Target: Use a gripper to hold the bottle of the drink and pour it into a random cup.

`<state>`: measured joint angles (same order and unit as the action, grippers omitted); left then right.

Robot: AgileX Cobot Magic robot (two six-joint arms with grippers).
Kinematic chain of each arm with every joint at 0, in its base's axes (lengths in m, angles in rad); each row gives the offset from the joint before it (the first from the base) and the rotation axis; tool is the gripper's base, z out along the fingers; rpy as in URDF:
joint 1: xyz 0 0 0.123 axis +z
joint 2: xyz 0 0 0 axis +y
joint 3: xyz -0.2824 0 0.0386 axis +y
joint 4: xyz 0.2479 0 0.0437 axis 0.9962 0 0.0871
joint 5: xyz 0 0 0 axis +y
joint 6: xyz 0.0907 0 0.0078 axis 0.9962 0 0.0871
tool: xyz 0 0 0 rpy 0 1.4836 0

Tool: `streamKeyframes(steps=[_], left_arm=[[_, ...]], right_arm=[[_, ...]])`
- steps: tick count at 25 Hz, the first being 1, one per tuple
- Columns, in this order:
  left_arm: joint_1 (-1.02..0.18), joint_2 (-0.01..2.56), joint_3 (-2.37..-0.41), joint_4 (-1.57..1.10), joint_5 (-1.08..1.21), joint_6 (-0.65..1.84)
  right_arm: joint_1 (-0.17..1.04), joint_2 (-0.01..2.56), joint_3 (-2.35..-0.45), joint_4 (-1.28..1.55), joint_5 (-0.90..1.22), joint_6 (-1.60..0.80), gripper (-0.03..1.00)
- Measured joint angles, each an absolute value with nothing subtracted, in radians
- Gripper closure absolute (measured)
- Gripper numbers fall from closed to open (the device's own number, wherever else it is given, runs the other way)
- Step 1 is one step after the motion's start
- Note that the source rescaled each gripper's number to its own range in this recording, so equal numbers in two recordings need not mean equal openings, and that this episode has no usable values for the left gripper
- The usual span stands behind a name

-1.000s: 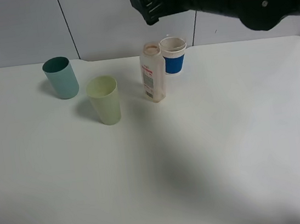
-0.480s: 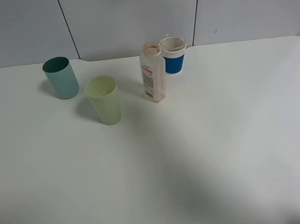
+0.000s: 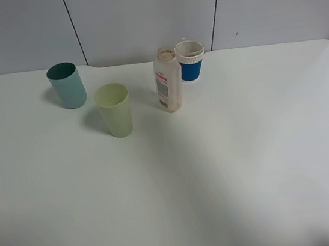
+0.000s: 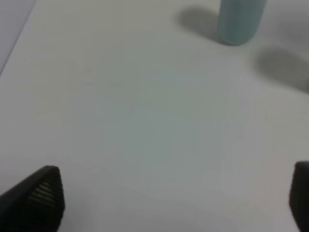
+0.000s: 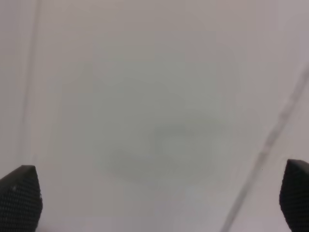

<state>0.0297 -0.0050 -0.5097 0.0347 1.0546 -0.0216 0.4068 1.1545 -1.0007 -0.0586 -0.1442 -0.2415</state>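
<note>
White table (image 3: 249, 166) lies under both grippers' wide-spread fingers (image 4: 41, 195), holding nothing.

Left wrist view: the teal cup (image 4: 240, 21) is cut off above its lower body; its rim is out of frame. Only the two fingertips (image 4: 41, 193) of the left hand (image 4: 176, 195) show, both cropped. Right wrist view: blurred; the right hand (image 5: 157, 198) shows cropped fingertips (image 5: 19, 198) only. Bottle (image 3: 167, 80) label text beside the blue cup (image 3: 191, 60) is illegible.
</note>
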Motion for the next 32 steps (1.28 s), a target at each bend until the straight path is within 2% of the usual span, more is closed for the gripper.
streamKeyframes(steps=[9,15,27,32], left_arm=[[0.03,-0.005,-0.51,0.035,1.055,-0.022],[0.03,-0.005,-0.51,0.035,1.055,-0.022],[0.03,-0.005,-0.51,0.035,1.055,-0.022],[0.03,-0.005,-0.51,0.035,1.055,-0.022]], right_arm=[[0.248,1.004,-1.001,-0.084,0.0,-0.241,-0.03],[0.15,0.823,-1.001,-0.084,0.176,-0.239,-0.03],[0.138,0.572,-1.001,-0.121,0.603,-0.155,-0.03],[0.138,0.437,-1.001,-0.122,0.714,-0.147,-0.03]])
